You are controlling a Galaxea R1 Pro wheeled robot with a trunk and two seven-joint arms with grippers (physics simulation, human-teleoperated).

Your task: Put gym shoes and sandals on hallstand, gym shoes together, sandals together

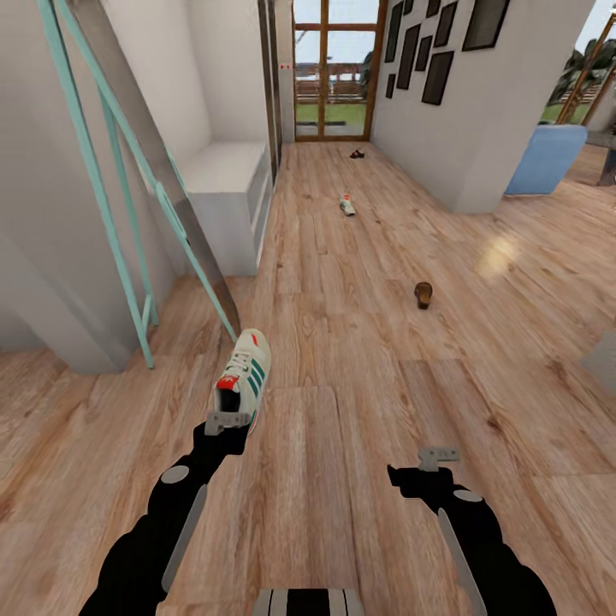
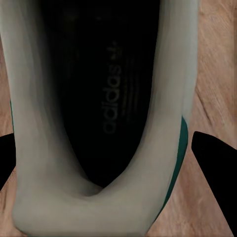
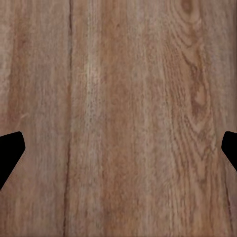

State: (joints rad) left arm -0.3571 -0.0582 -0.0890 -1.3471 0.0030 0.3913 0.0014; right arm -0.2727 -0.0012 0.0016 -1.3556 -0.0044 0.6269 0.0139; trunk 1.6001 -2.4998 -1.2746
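White gym shoe (image 1: 244, 375) sits gripped in the left claw (image 1: 228, 421) (right claw (image 1: 437, 459) spread wide, empty).

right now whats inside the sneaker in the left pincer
The left wrist view looks down into the gym shoe: a dark insole with a printed adidas logo, nothing else lying in it. The toe end under the upper is in shadow and cannot be checked.

A teal-framed leaning mirror (image 1: 128, 171), dark picture frames (image 1: 428, 51), a glazed door (image 1: 334, 68) and a blue seat (image 1: 545, 158).
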